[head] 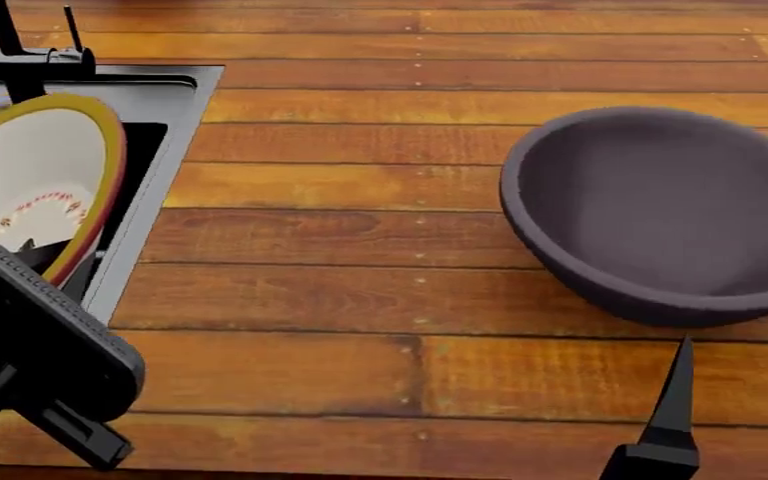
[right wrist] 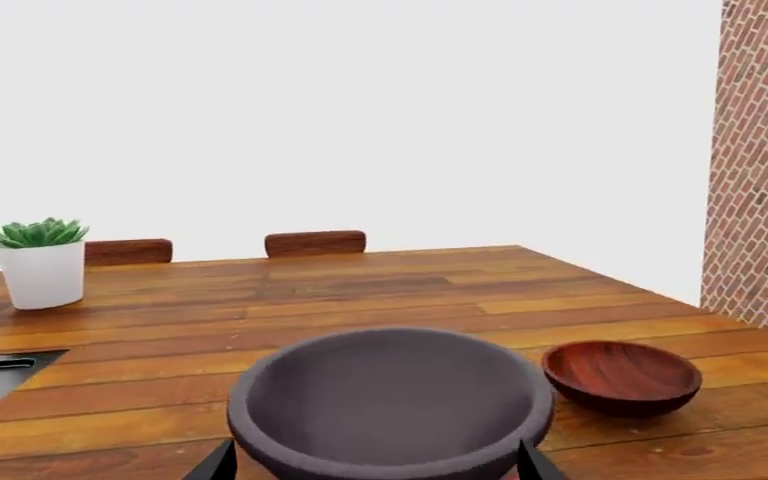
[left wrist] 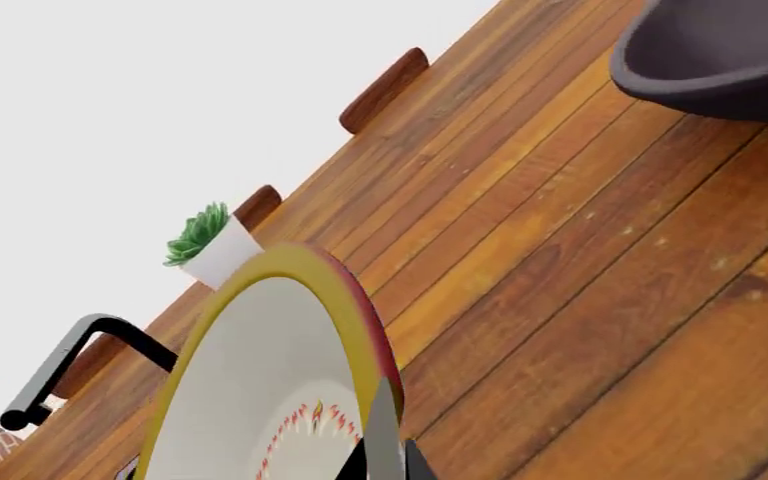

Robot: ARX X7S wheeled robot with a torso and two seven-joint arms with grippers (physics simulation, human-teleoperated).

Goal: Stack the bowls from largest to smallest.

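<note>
The medium white bowl (head: 40, 185) with a yellow rim and red-dotted ring is tilted on edge above the sink. My left gripper (left wrist: 387, 448) is shut on its rim, one finger inside and one outside; the bowl fills the lower left wrist view (left wrist: 257, 370). The large dark purplish-grey bowl (head: 671, 205) sits upright on the wooden counter at right. My right gripper (right wrist: 379, 466) is open, its fingertips short of that bowl's near wall (right wrist: 391, 400). One right finger (head: 674, 400) shows in the head view. The small red-brown bowl (right wrist: 622, 375) sits beside the dark bowl.
A black sink (head: 157, 150) with a black faucet (head: 11, 40) is set into the counter at left. A potted succulent (right wrist: 41, 262) stands at the counter's far edge, with chair backs (right wrist: 315, 243) behind it. A brick wall (right wrist: 764, 180) stands at the right.
</note>
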